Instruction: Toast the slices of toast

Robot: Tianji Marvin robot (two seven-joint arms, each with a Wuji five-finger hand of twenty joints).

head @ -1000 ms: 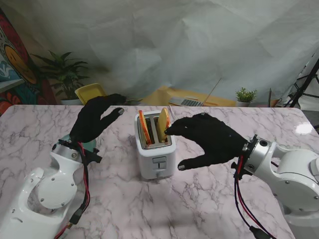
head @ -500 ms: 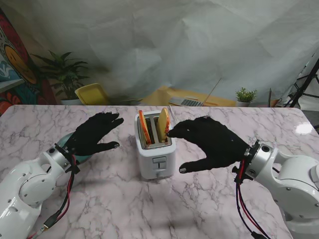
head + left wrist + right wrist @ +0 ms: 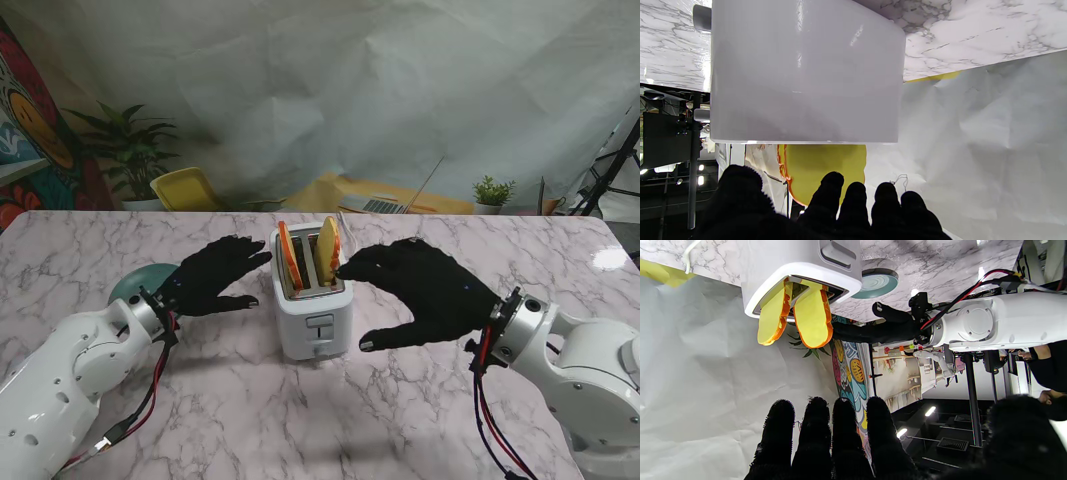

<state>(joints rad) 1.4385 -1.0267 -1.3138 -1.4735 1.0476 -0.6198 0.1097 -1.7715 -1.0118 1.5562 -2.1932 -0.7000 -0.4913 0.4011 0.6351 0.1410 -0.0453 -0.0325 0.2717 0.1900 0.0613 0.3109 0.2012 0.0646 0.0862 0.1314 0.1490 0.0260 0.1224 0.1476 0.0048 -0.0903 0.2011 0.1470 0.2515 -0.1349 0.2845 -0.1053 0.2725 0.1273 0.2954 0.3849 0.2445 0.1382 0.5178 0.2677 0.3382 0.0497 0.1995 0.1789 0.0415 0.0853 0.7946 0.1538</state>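
Observation:
A white toaster (image 3: pixel 312 305) stands mid-table with two orange-crusted toast slices (image 3: pixel 290 256) (image 3: pixel 328 250) sticking up out of its slots. The same slices (image 3: pixel 773 316) (image 3: pixel 813 318) show in the right wrist view. My left hand (image 3: pixel 212 277), in a black glove, is open just left of the toaster, fingertips close to its top edge. My right hand (image 3: pixel 420 290) is open on the toaster's right, fingers reaching toward the right slice, thumb hanging nearer to me. The toaster's side (image 3: pixel 803 73) fills the left wrist view. Its lever (image 3: pixel 320 330) sits on the front face.
A teal plate (image 3: pixel 135 283) lies on the marble table (image 3: pixel 250 400) behind my left wrist. A yellow chair (image 3: pixel 185 188), potted plants (image 3: pixel 493 192) and a laptop (image 3: pixel 385 205) stand beyond the far edge, before a white sheet backdrop.
My left hand has dropped and swung right, from raised near the plate to beside the toaster. The right hand has barely shifted. The slices stay in the slots.

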